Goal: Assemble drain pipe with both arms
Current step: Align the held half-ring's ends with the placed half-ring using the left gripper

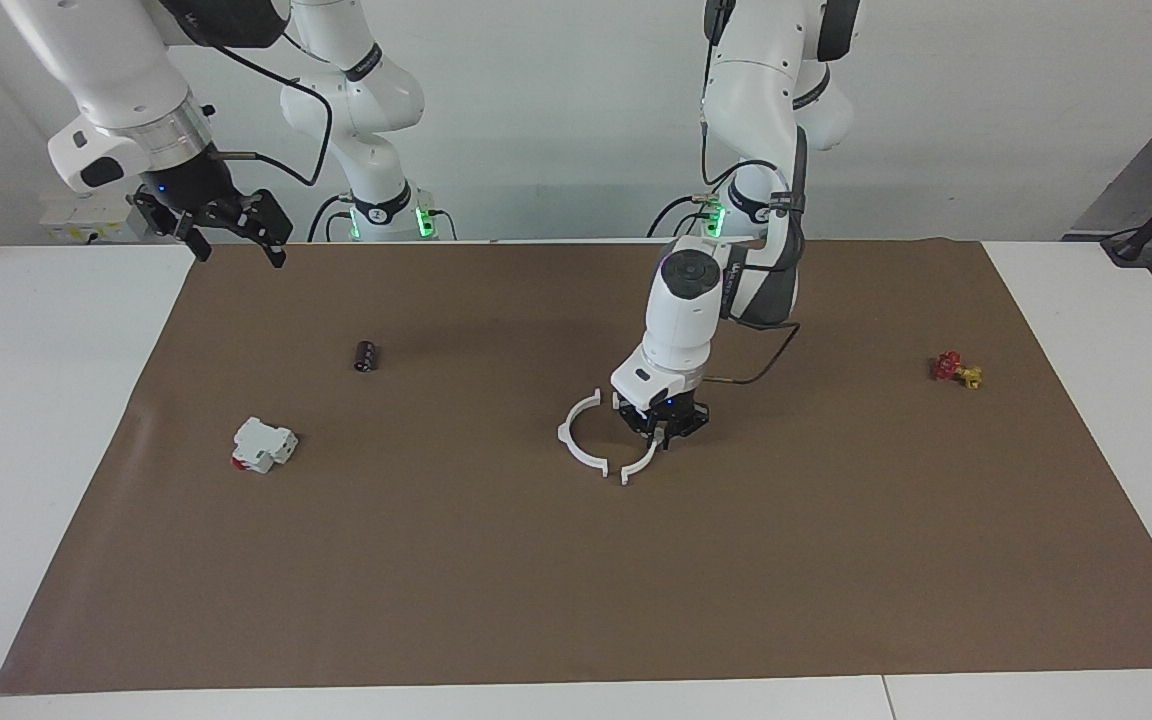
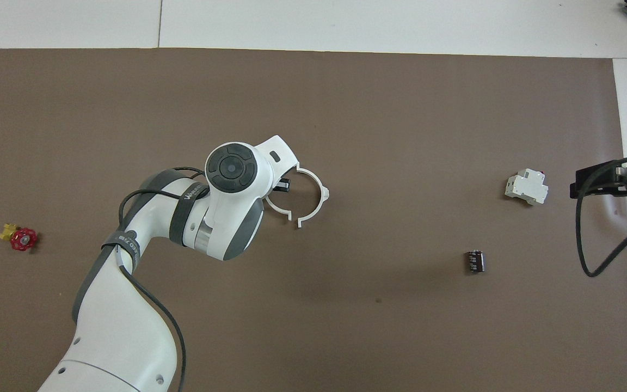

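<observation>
Facing view showed the left pincer low over the middle of the brown paper mat that covered the white table, clenched on a thin flat white plastic half-ring at about the middle of its arc. Held there, both of its ends stayed free and pointed toward the loose white half-ring, which lay flat on the mat with its open side turned back at them, so the two curves faced each other like the halves of one circle. Their ends nearest the robots looked close to meeting, while a small gap showed between the ends farthest from the robots, so I judged the drain pipe near joined but not closed. Whether the held half rested on the mat or hung just above it could not be told. In the overhead view the wrist hid much of the held half. Well away from the loose half-ring, toward the right arm's end of the table, the right pincer waited raised over the mat's edge with its fingers spread and nothing between them, probably kept clear so the left arm could work unhindered. A blocky white part with a red end and a small dark cylinder lay between that pincer and the loose half-ring; a small red and yellow valve lay far from it toward the left arm's end.
</observation>
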### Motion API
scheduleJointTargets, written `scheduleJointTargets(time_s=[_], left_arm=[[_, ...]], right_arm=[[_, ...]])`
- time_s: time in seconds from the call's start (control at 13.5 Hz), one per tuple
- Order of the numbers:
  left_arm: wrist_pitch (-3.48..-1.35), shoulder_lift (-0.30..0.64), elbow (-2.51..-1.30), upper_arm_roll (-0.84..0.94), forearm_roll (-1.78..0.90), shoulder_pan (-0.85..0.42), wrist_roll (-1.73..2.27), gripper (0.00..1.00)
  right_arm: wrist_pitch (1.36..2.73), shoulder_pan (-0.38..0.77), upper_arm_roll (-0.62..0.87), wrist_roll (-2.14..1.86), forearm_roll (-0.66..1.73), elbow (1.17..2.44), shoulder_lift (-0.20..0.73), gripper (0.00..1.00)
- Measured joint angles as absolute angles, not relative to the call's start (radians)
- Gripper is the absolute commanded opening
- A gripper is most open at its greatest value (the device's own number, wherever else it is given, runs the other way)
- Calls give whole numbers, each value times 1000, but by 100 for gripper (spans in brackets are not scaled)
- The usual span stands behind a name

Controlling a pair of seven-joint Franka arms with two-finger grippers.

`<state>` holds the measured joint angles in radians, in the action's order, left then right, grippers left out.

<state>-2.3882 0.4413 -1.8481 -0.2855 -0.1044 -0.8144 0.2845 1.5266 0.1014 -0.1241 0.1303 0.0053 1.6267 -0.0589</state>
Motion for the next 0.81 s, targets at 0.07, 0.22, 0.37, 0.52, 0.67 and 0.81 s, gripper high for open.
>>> scheduleJointTargets(time_s=[0.07, 0.22, 0.37, 0.52, 0.67, 0.81], left_arm=[[-2388, 439, -1859, -286, -98, -825, 293, 0], [-2390, 428, -1878, -288, -85, -834, 301, 0], [-2390, 420, -1889, -288, -79, -834, 301, 0], [-2398, 419, -1890, -288, -75, -834, 301, 0], [-2415, 419, -1891, -289, -72, -834, 301, 0], [-2440, 419, -1891, -291, -72, -834, 301, 0]], right_arm=[[1527, 102, -123, 130, 6, 1627, -59, 100], [1527, 103, -120, 130, 7, 1627, -59, 100], [1527, 103, -116, 130, 7, 1627, -59, 100], [1527, 103, -116, 130, 7, 1627, -59, 100], [1527, 103, -116, 130, 7, 1627, -59, 100], [1527, 103, -116, 130, 7, 1627, -59, 100]])
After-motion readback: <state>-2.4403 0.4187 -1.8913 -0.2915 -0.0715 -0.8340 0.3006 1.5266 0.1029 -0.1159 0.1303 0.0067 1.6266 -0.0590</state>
